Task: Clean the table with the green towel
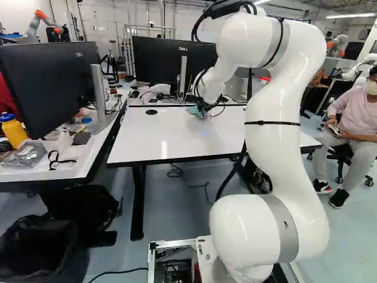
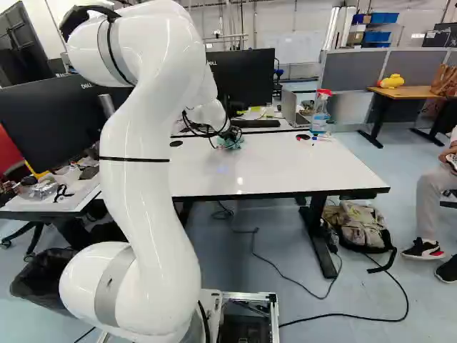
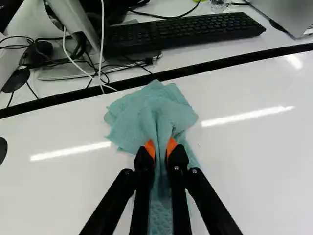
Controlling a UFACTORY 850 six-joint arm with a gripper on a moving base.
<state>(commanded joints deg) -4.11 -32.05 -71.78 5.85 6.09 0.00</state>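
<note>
The gripper [image 1: 202, 108] is clamped on the towel [image 3: 171, 113], its orange pads [image 3: 149, 147] pinching a bunched fold from two sides. The towel lies crumpled on the white table [image 1: 171, 138], just beside its far edge, part of it trailing back under the fingers. Beyond that edge sits a black keyboard [image 3: 188, 30]. At the right of the right base view, a spray bottle [image 2: 320, 114] stands near pens [image 2: 320, 138].

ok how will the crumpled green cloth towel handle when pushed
The towel looks floppy, bunched into soft folds by the black tool. Its thin layers suggest little weight, and the loose spread part might crumple when pushed.
</note>
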